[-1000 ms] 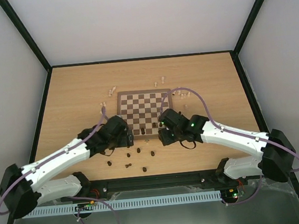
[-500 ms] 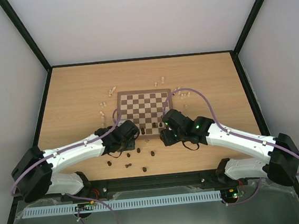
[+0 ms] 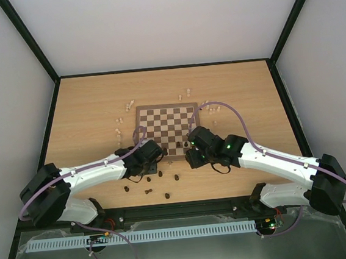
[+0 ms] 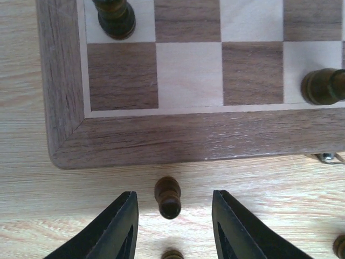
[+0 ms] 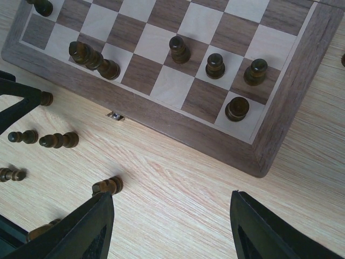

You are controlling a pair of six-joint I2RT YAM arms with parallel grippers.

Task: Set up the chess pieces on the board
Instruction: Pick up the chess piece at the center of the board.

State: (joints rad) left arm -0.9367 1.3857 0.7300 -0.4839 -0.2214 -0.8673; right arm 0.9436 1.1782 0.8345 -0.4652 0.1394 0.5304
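Note:
The board (image 3: 166, 118) lies mid-table, and its near left corner (image 4: 64, 140) fills the top of the left wrist view. My left gripper (image 4: 173, 221) is open just in front of that corner. A dark pawn (image 4: 168, 197) stands on the table between its fingers, with a gap on each side. My right gripper (image 5: 172, 226) is open over bare table in front of the board's near right corner (image 5: 280, 124). Dark chess pieces (image 5: 215, 65) stand on the board's near rows.
Several dark pieces (image 3: 148, 191) lie loose on the table in front of the board, one (image 5: 108, 186) next to my right gripper's left finger. Pale pieces (image 3: 129, 104) are scattered beyond the board's far corners. A small metal clasp (image 5: 114, 115) sits on the board's near edge.
My left arm has moved a little to the right, by the board's near left corner, and its jaws are open around the dark pawn. My right arm has shifted only slightly.

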